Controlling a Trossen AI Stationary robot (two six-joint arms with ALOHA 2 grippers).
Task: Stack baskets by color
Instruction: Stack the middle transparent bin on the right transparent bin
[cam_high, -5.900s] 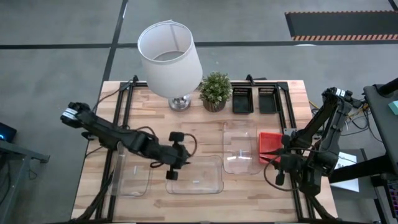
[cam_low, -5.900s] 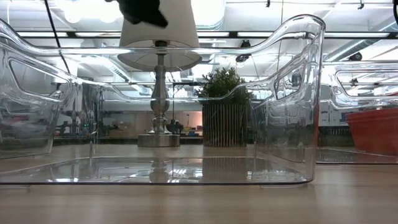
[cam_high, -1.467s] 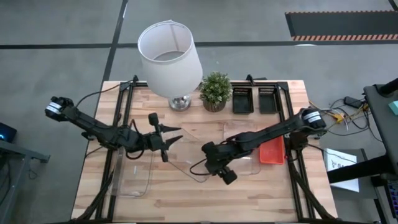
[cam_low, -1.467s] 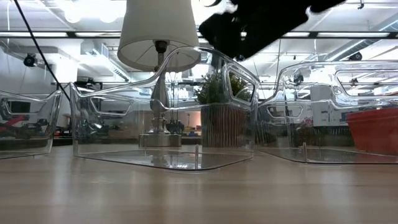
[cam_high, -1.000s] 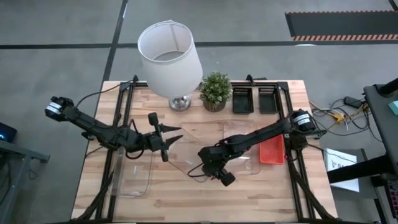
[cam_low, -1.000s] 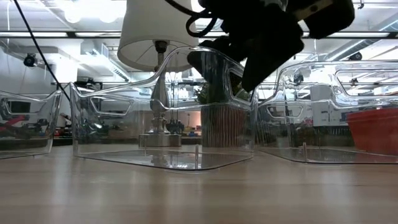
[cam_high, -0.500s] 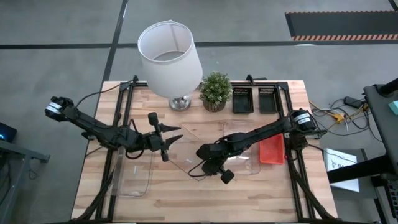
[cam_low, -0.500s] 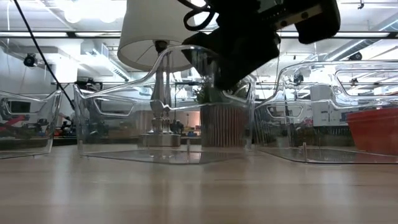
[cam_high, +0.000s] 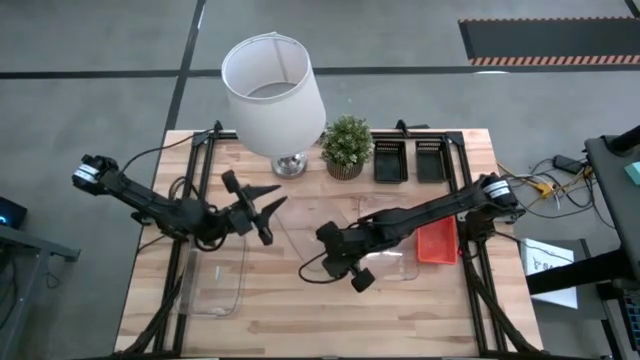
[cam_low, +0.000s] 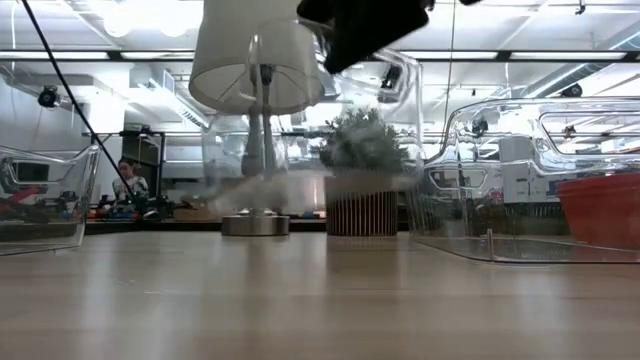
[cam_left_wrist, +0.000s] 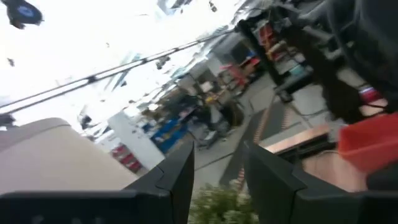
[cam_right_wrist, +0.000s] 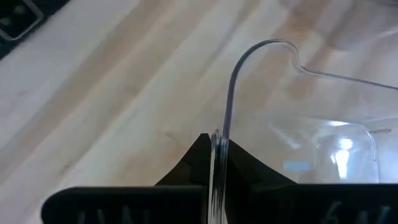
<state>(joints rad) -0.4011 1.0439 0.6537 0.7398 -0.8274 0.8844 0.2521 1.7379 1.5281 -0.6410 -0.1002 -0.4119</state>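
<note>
Basket lifting off mid-table: your right gripper is pinching the clear basket wall, fingers clamped; your left gripper is hovering part-open, empty, beside the lamp.

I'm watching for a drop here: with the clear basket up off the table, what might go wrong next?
The right gripper pinches only the thin rim of the lifted clear basket, so it may slip or swing. The left gripper sits close beside it, near the lamp and plant; swinging could knock them.

Clear basket wall between fingers
</note>
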